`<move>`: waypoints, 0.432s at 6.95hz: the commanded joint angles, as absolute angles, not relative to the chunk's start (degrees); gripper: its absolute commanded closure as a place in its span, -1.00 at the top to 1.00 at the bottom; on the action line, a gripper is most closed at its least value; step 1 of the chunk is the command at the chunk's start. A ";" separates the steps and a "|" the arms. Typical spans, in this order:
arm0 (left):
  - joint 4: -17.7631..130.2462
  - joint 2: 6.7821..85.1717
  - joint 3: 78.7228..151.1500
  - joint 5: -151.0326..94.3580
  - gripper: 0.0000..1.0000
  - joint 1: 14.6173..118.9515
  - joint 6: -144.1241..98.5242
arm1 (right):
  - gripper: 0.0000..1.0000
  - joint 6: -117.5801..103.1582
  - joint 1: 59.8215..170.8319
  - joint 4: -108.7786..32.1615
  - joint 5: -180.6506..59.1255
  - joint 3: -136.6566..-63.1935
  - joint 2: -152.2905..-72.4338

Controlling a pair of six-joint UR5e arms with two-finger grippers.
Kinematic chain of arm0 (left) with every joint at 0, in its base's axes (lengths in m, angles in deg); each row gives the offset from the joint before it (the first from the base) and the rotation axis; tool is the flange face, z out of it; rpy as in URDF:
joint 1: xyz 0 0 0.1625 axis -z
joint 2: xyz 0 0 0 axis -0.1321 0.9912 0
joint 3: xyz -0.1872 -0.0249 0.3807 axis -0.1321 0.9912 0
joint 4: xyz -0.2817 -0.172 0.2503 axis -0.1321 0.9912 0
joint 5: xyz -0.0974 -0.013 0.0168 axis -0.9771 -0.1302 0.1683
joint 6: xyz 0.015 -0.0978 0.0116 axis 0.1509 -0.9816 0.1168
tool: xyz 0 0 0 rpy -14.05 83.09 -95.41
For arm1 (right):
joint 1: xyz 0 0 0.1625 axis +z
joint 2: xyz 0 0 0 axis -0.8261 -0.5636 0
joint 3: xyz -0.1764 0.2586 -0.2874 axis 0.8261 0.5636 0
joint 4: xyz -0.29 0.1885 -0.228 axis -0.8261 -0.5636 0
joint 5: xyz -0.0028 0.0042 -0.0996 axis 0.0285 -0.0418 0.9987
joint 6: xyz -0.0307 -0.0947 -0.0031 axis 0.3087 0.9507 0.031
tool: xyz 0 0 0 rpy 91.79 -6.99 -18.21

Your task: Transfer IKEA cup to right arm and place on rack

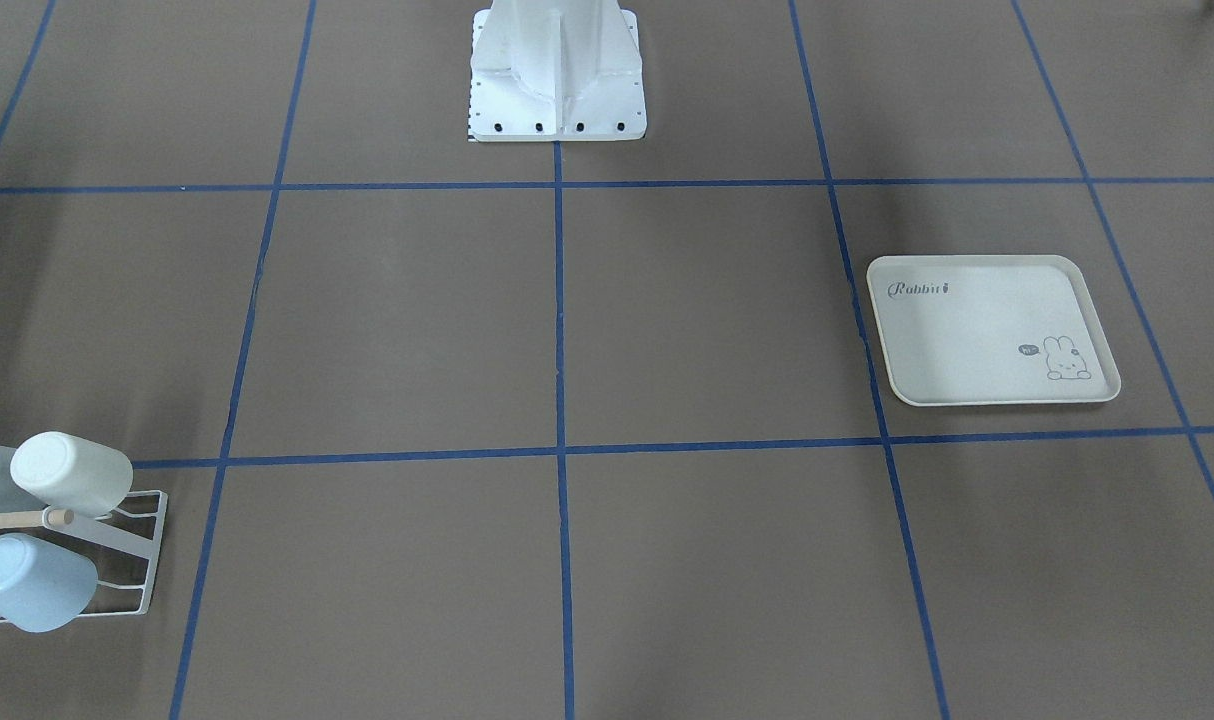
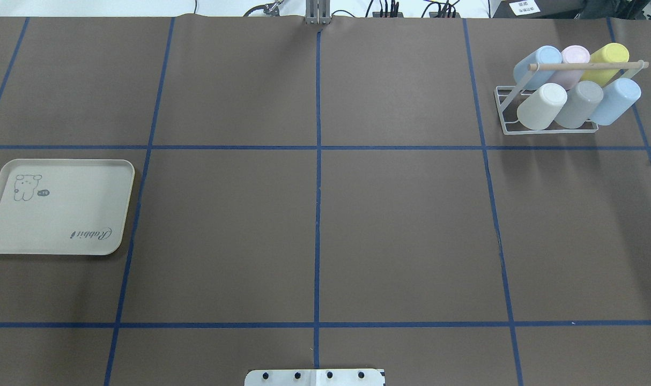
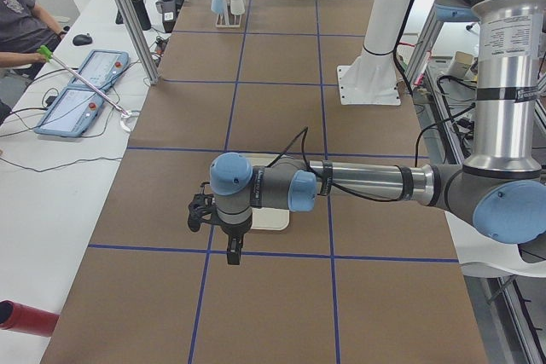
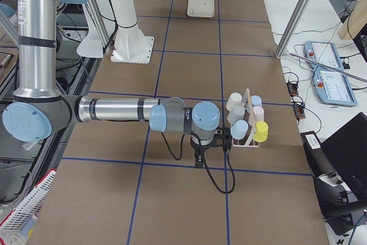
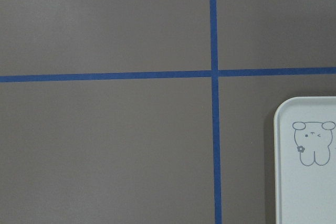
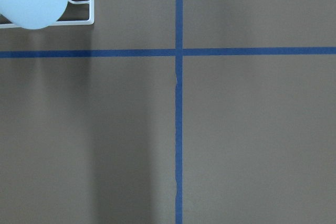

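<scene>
IKEA cups [image 2: 583, 102] crowd the rack [image 2: 588, 66]; we judge placement done, retreat next. Whether left gripper [image 3: 232, 251] or right gripper [image 4: 198, 162] is clenched, we cannot tell.

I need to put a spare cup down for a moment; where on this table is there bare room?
The middle squares of the table, between the rabbit-print tray on the robot's left and the wire rack at the far right, are bare. The tray itself holds nothing. The rack is crowded: six cups packed on it.
</scene>
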State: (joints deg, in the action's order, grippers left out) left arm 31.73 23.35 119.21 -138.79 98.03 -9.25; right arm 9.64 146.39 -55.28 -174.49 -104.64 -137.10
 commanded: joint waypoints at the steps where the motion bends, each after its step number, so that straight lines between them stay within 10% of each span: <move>1: 31.46 23.31 119.06 -138.90 1.00 98.03 -9.21 | 0.99 9.64 146.40 -55.25 -175.02 -105.37 -137.04; 3: 31.46 23.39 118.19 -138.99 1.00 98.03 -9.21 | 0.99 9.73 146.40 -55.25 -175.55 -105.37 -137.04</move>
